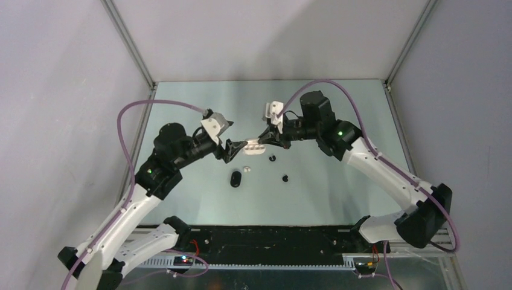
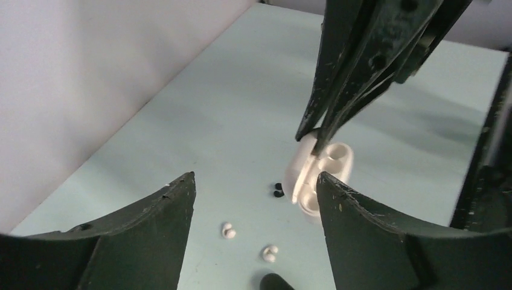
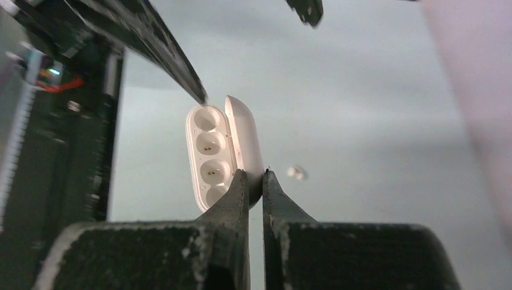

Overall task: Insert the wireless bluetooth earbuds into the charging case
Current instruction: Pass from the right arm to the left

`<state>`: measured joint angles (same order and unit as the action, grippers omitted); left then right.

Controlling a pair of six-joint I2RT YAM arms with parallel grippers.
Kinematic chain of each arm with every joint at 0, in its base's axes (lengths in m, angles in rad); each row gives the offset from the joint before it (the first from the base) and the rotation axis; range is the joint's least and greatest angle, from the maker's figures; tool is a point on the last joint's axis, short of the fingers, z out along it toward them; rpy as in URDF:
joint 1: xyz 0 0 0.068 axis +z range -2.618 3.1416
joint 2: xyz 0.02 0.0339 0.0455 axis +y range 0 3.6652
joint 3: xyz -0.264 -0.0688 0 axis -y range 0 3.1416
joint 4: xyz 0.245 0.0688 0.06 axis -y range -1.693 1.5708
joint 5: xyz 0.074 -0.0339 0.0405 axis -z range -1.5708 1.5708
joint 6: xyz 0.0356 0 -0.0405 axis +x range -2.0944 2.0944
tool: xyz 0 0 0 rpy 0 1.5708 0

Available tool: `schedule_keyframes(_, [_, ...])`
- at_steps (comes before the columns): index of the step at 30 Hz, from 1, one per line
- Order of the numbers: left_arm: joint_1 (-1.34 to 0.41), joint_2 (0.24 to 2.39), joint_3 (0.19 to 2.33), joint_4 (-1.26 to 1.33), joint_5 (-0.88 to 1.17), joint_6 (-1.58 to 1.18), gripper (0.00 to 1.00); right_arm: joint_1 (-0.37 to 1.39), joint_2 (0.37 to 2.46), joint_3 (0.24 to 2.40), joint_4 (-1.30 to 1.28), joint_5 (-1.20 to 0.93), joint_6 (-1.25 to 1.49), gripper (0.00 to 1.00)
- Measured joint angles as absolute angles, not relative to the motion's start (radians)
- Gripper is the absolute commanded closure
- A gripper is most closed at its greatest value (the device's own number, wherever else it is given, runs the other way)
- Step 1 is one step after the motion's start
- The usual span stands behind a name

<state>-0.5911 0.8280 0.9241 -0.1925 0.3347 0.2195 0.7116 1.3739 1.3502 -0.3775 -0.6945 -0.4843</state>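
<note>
The black charging case (image 1: 235, 179) lies shut on the table; its tip shows in the left wrist view (image 2: 275, 283). Two white earbuds (image 1: 246, 168) lie just beyond it, apart from each other (image 2: 228, 231) (image 2: 269, 254). Two black earbuds (image 1: 272, 158) (image 1: 285, 178) lie to the right; one shows in the left wrist view (image 2: 278, 190). My right gripper (image 3: 255, 175) is shut on the lid of an open white case (image 3: 217, 151) with several empty wells, held above the table. My left gripper (image 2: 256, 176) is open, one fingertip (image 3: 199, 93) at the white case's far end.
The white case (image 1: 253, 147) hangs between both grippers near the table's middle. One white bud (image 3: 296, 173) shows below it in the right wrist view. Grey walls close the left, back and right sides. A black rail (image 1: 272, 244) runs along the near edge.
</note>
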Motion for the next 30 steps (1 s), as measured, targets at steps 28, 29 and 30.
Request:
schedule_keyframes(28, [-0.527,1.193,1.282,-0.572,0.678,0.071,0.67,0.811,1.266,1.26,-0.334,-0.475,-1.056,1.0])
schedule_keyframes(29, [-0.527,1.197,1.285,-0.575,0.682,0.071,0.68,0.813,1.264,1.26,-0.335,-0.474,-1.06,1.0])
schedule_keyframes(30, [-0.526,1.199,1.285,-0.576,0.686,0.07,0.71,0.815,1.262,1.26,-0.337,-0.473,-1.064,1.0])
